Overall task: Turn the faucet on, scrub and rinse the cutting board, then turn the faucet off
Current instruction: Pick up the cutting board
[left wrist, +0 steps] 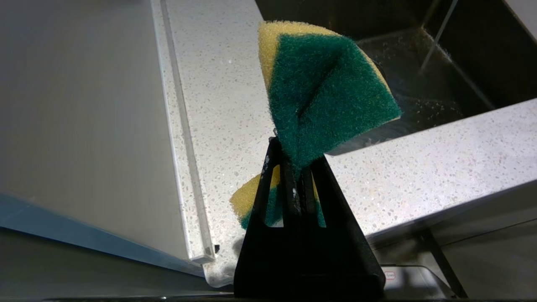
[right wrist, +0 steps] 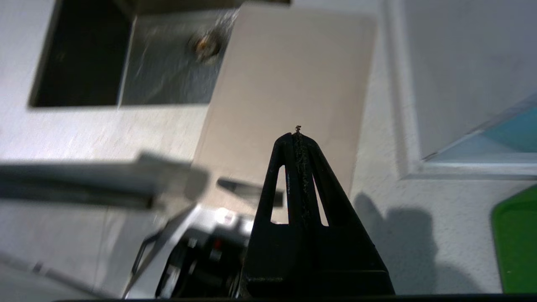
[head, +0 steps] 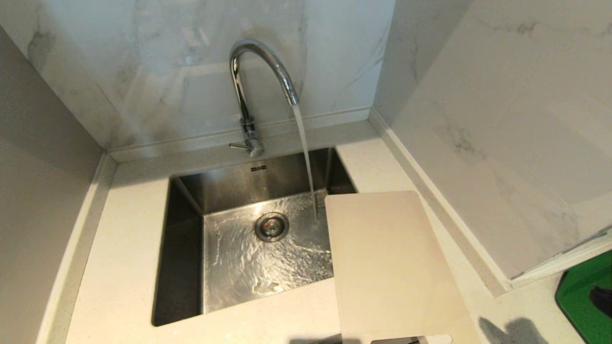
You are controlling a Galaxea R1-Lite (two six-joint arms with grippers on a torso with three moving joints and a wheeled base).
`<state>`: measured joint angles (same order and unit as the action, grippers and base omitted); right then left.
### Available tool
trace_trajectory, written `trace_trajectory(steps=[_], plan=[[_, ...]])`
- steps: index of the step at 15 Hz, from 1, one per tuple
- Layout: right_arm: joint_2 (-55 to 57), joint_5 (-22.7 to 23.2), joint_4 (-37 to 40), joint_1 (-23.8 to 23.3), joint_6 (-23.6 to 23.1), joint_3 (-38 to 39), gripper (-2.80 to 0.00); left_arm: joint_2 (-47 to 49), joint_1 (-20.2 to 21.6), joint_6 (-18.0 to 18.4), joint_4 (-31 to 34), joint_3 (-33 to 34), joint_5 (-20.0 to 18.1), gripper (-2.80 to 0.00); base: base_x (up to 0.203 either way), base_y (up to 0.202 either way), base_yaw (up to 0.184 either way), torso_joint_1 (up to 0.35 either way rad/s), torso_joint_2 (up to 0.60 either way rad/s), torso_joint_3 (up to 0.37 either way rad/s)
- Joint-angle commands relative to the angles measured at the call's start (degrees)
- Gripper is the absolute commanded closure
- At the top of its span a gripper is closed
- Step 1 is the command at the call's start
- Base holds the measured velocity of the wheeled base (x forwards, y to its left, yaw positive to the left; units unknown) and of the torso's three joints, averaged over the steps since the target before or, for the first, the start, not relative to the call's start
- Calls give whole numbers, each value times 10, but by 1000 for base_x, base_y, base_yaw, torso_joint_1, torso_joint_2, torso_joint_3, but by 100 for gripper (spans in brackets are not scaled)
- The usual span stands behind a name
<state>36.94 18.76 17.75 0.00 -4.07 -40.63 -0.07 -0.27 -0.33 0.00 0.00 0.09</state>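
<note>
The chrome gooseneck faucet (head: 248, 86) stands behind the steel sink (head: 186, 200), and water streams from its spout into the basin. The cream-white cutting board (head: 389, 267) lies on the counter with its far left corner over the sink's right edge; it also shows in the right wrist view as the cutting board (right wrist: 289, 75). My left gripper (left wrist: 293, 157) is shut on a green-and-yellow sponge (left wrist: 327, 88), held above the counter near the sink's front corner. My right gripper (right wrist: 298, 134) is shut with nothing in it and hovers over the board's near end. Neither gripper shows in the head view.
A bright green flat object (head: 585, 298) lies at the right edge of the speckled counter (head: 119, 267). Marble walls close in behind and to the right. The drain (head: 271, 226) sits in the wet sink floor. Part of the robot's body shows below the right gripper.
</note>
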Motion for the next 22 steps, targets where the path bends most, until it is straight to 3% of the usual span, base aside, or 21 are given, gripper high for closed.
trace_trajectory(steps=[1, 4, 8, 13, 22], plan=[[101, 33, 90, 1, -53, -65, 0, 0, 0, 0, 0, 1, 0, 0, 0, 0, 0, 0, 0, 0], [186, 42, 155, 1, -126, -127, 0, 0, 0, 0, 0, 1, 0, 0, 0, 0, 0, 0, 0, 0], [290, 36, 176, 1, -211, -162, 0, 0, 0, 0, 0, 1, 0, 0, 0, 0, 0, 0, 0, 0], [362, -35, 180, 12, -347, -169, 0, 0, 0, 0, 0, 1, 0, 0, 0, 0, 0, 0, 0, 0], [399, -131, 227, 113, -355, -169, 0, 0, 0, 0, 0, 1, 0, 0, 0, 0, 0, 0, 0, 0]])
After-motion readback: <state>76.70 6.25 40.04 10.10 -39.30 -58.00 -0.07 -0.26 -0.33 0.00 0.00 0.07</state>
